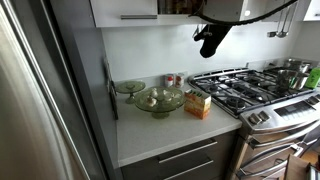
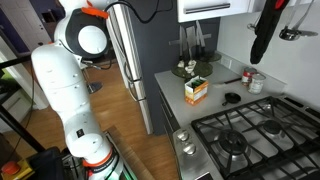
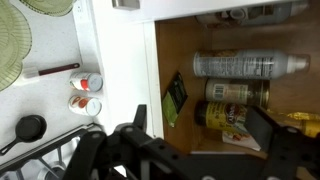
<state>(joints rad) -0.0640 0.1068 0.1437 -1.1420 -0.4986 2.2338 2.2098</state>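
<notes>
1. Nearest to the jaws is a jar with a yellowish label, inside the open upper cupboard. A second jar is just beside it, a spray can comes next, and a green packet is near the cupboard's edge.
2. The jaws are released and spread wide, and they grasp nothing. In the wrist view they frame the cupboard's things without touching any of them.
3. Out of sight in both exterior views, the arm's black end hangs high, close to the cupboard and well above the worktop.
4. We judge that the work is already under way. No can or jar is gripped or lifted, so all of the handling is left.
5. Below, on the worktop, we see two small red-and-white tins, glass bowls and an orange box, beside the gas stove.
</notes>
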